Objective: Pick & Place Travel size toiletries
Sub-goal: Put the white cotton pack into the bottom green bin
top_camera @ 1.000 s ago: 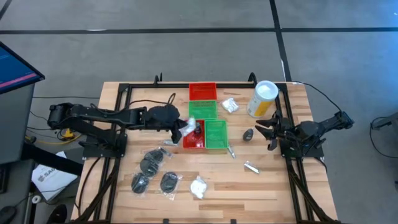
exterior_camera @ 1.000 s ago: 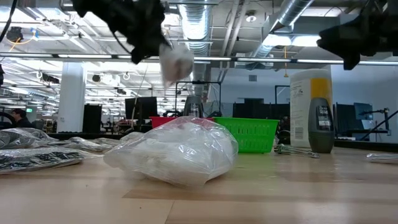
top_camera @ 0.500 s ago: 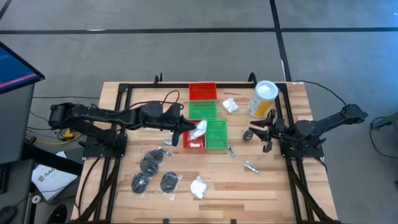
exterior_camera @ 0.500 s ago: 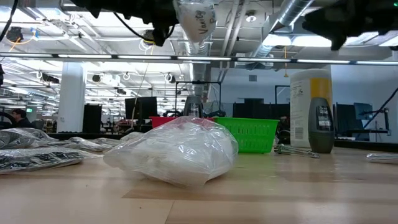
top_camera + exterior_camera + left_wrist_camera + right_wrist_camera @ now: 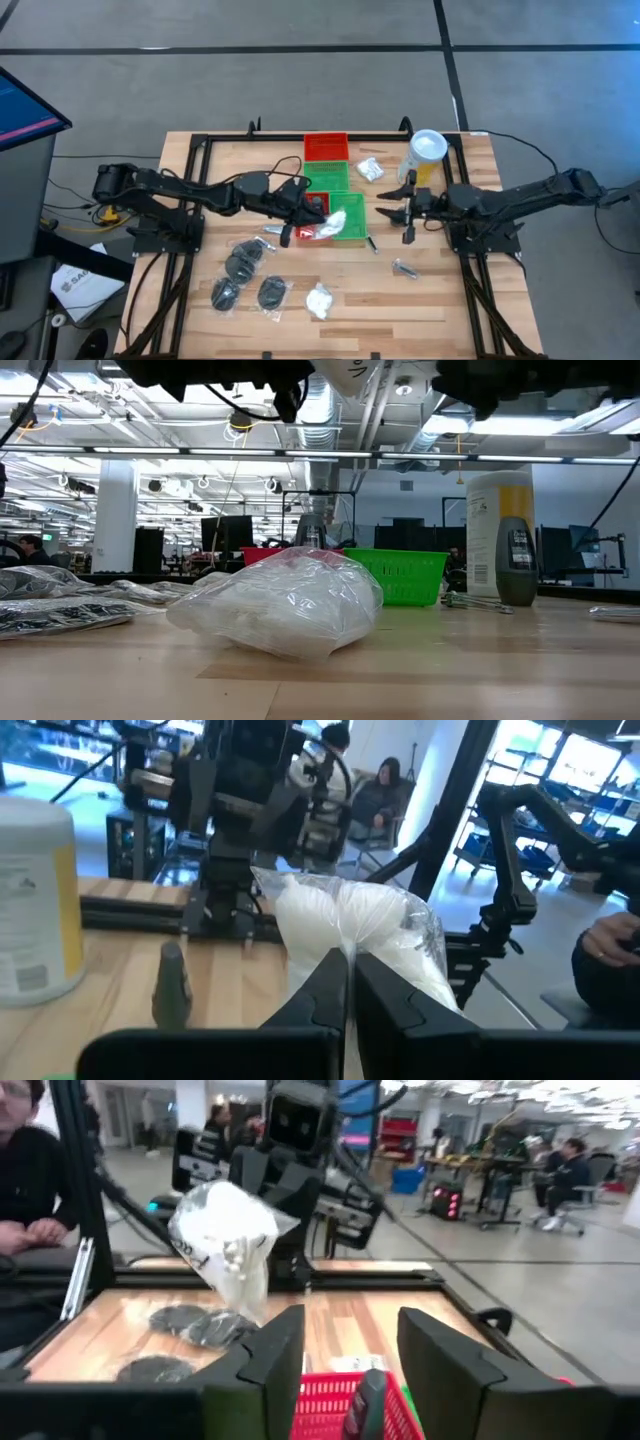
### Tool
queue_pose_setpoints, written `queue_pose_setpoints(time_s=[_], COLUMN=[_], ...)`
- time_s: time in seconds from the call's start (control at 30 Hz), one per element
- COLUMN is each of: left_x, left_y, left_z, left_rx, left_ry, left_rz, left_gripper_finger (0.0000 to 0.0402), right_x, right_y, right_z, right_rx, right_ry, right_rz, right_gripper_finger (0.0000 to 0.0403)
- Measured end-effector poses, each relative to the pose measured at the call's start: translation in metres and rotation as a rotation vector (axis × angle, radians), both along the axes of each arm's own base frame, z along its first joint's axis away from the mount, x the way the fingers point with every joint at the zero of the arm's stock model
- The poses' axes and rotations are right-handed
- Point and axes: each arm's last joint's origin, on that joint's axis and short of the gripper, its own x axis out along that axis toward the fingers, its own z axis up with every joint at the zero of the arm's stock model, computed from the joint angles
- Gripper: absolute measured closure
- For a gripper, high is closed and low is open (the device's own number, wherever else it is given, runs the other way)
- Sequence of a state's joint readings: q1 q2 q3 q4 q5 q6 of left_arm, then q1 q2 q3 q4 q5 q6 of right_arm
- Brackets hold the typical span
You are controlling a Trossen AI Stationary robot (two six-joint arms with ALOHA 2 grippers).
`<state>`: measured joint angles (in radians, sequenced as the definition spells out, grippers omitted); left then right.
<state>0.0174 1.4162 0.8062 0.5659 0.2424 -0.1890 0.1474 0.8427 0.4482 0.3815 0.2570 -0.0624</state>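
Note:
My left gripper [image 5: 318,218] reaches level from the table's left and is shut on a clear packet of white puffs [image 5: 334,221], held high above the near red tray [image 5: 306,230] and green tray [image 5: 350,214]. The right wrist view shows the packet [image 5: 224,1240] in the air in front of my left arm. My right gripper [image 5: 405,210] stands open and level just right of the trays, its fingers [image 5: 268,1352] apart with nothing between them. A dark upright bottle [image 5: 172,984] stands on the table below it. Other packets [image 5: 246,262] lie near the front left. My left gripper pinches the packet's gathered clear plastic [image 5: 345,956] at one end between its two fingers. The fingers [image 5: 322,992] come level from the table's left. The packet bulges out beyond them, lifted clear of trays and table, its loose tail [image 5: 244,1294] drooping.
A yellow canister with a white lid [image 5: 424,158] stands at the far right, with a far red tray [image 5: 326,147] and a green tray [image 5: 326,178] beside it. A white puffy packet [image 5: 285,600] lies near the front edge, thin sticks [image 5: 404,267] at the right. People sit beyond the table.
My left gripper has carried the packet toward the table's right, from the near red tray toward the green one. It has tipped up from slanting down to level. My right gripper has risen and reached toward the table's left, over the dark bottle, and has opened wider.

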Motion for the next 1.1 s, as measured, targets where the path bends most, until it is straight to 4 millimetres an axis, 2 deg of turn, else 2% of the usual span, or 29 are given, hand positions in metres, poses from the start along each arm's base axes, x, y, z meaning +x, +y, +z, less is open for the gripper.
queue_pose_setpoints(time_s=[0.27, 0.53, 0.77, 0.93, 1.1], left_x=[0.004, 0.004, 0.004, 0.004, 0.004], left_y=[-0.002, -0.003, -0.004, -0.004, -0.002], left_z=[-0.006, -0.006, -0.007, -0.007, -0.007], left_rx=[0.002, -0.001, 0.003, 0.003, 0.004], left_ry=[0.007, 0.008, 0.012, 0.018, 0.018], left_rz=[-0.005, -0.059, -0.081, -0.084, -0.078], left_gripper_finger=[0.04, 0.04, 0.04, 0.04, 0.04], right_x=[0.041, 0.069, 0.075, 0.069, 0.068], right_y=[-0.004, 0.001, 0.003, 0.003, 0.007], right_z=[0.01, 0.01, 0.014, 0.018, 0.018], right_rx=[-0.033, -0.071, -0.075, -0.076, -0.067], right_ry=[0.067, 0.116, 0.123, 0.142, 0.139], right_rz=[-0.017, 0.139, 0.208, 0.217, 0.302], right_gripper_finger=[0.0193, 0.0195, 0.0211, 0.0215, 0.0213])
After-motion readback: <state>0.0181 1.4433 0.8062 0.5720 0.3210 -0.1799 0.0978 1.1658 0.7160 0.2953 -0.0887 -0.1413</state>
